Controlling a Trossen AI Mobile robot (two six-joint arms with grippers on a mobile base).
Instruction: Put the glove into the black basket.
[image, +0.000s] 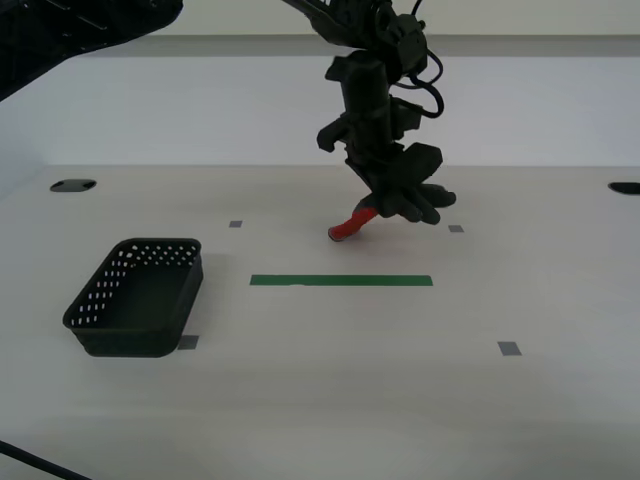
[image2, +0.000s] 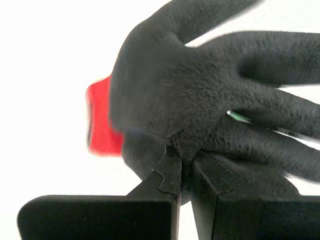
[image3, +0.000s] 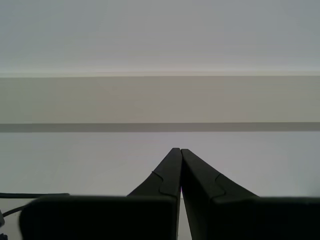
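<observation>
The glove (image: 412, 200), dark grey with a red cuff (image: 348, 227), hangs from my second gripper (image: 388, 190) just above the table, right of centre in the exterior view. In the second wrist view the glove (image2: 200, 95) fills the frame and my second gripper (image2: 182, 152) is shut on its palm fabric, the red cuff (image2: 102, 125) off to one side. The black basket (image: 138, 297) stands empty at the exterior view's left, well apart from the glove. My first gripper (image3: 180, 151) is shut and empty, pointing at a pale wall.
A green tape strip (image: 341, 281) lies on the white table (image: 330, 400) between basket and glove. Small grey tape squares (image: 509, 349) mark the surface. A dark arm part (image: 70, 35) hangs at the exterior view's upper left.
</observation>
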